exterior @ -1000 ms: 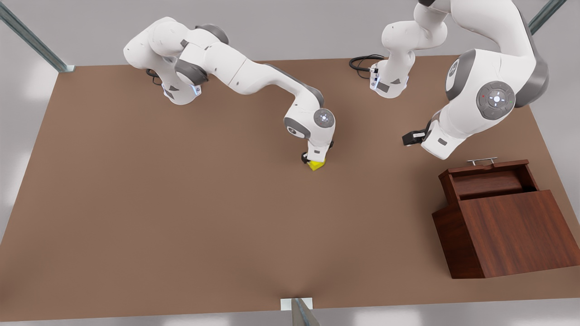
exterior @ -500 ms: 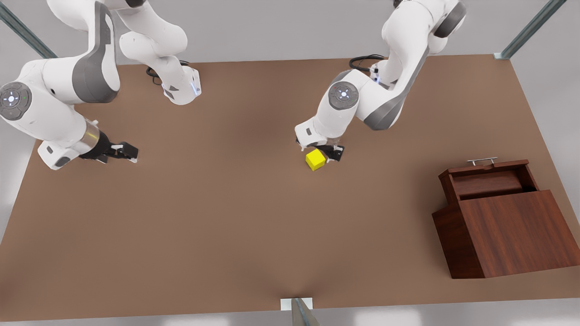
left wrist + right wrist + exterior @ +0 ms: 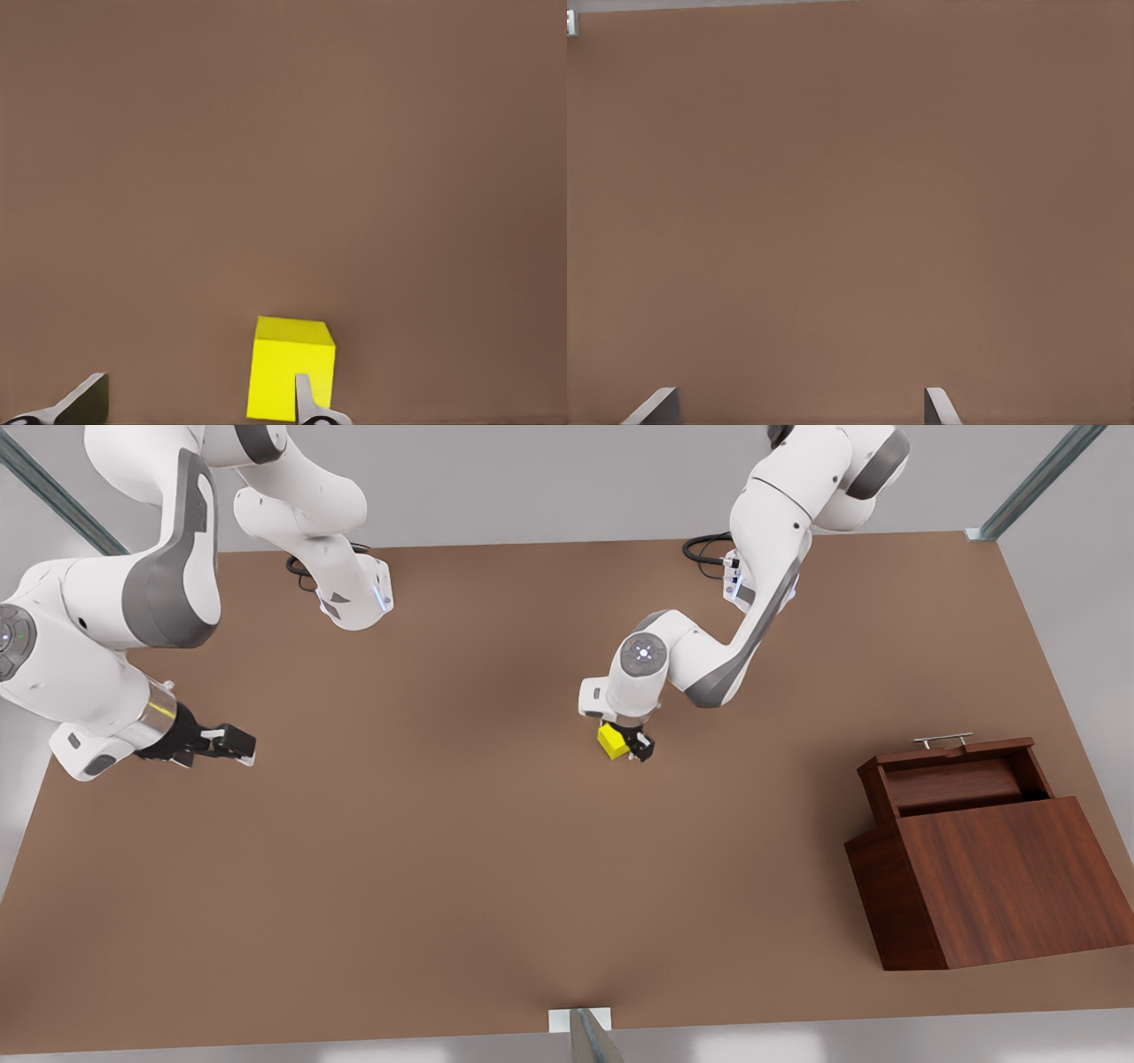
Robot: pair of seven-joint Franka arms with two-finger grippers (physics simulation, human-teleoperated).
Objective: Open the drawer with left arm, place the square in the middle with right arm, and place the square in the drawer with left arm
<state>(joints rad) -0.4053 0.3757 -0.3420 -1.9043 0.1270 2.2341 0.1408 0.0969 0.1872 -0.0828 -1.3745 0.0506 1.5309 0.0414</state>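
Observation:
The square (image 3: pixel 610 740), a small yellow cube, rests on the brown tabletop at the middle (image 3: pixel 532 797). My left gripper (image 3: pixel 631 746) hangs right over it, pointing down and open. In the left wrist view the square (image 3: pixel 283 363) lies just beyond one fingertip of the left gripper (image 3: pixel 195 403), and it is not gripped. My right gripper (image 3: pixel 235 744) hovers open and empty at the front view's left, over bare table (image 3: pixel 850 212). The drawer (image 3: pixel 952 781) stands pulled out of the wooden cabinet (image 3: pixel 1001 886), its silver handle (image 3: pixel 942 740) at the far end.
Both arm bases (image 3: pixel 354 598) (image 3: pixel 753 580) sit at the table's far edge, each with a black cable beside it. Metal struts (image 3: pixel 589 1036) stand at the near edge and in the far corners. Open tabletop lies between the square and the cabinet.
The right gripper let go of the square and swung away to the front view's left. The left arm came over from the drawer and has lowered onto the square.

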